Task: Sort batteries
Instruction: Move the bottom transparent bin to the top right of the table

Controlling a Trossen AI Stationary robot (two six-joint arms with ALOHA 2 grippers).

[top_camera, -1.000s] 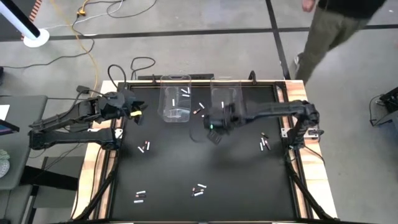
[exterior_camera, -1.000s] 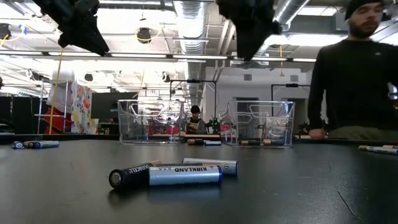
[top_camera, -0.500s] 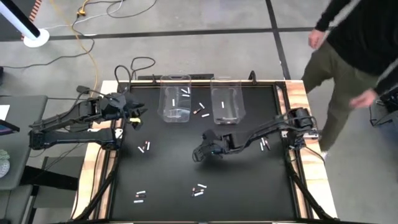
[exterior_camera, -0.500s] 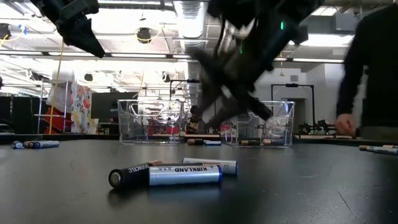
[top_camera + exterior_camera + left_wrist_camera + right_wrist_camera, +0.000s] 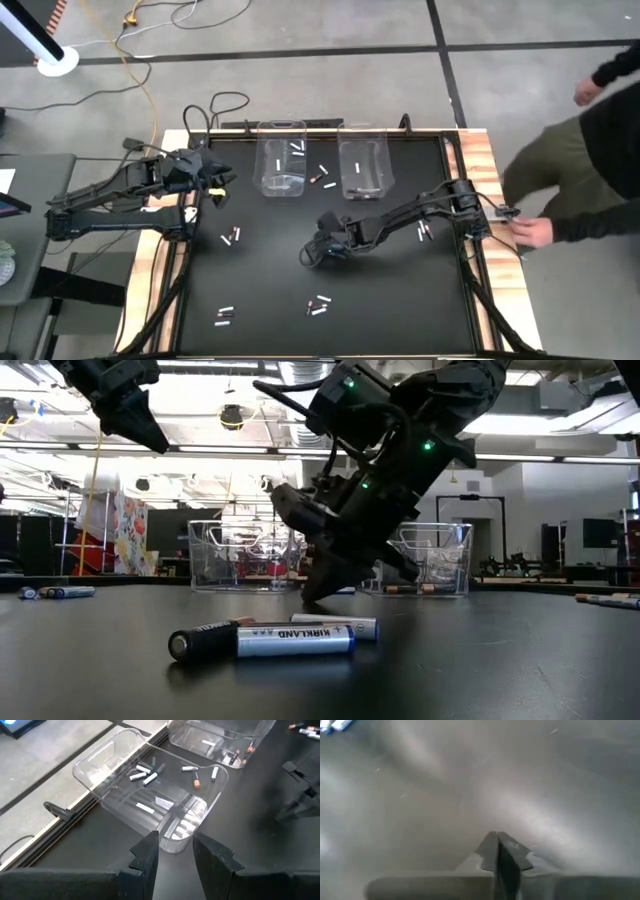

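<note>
Right wrist view: right gripper (image 5: 496, 851) pinched closed, seemingly empty, over matte black table (image 5: 420, 795).

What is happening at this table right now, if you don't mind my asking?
A two-armed robot is sorting batteries into two clear bins. The right end effector is down at the black table mid-table, shut, holding nothing visible, short of the battery pair. The left end effector hangs by the left bin, holding nothing. A person reaches toward the table's right edge.

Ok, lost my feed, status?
Right gripper shut, empty, low at mid-table. Left gripper open, idle near left bin. Batteries scattered. Nothing blocking.
</note>
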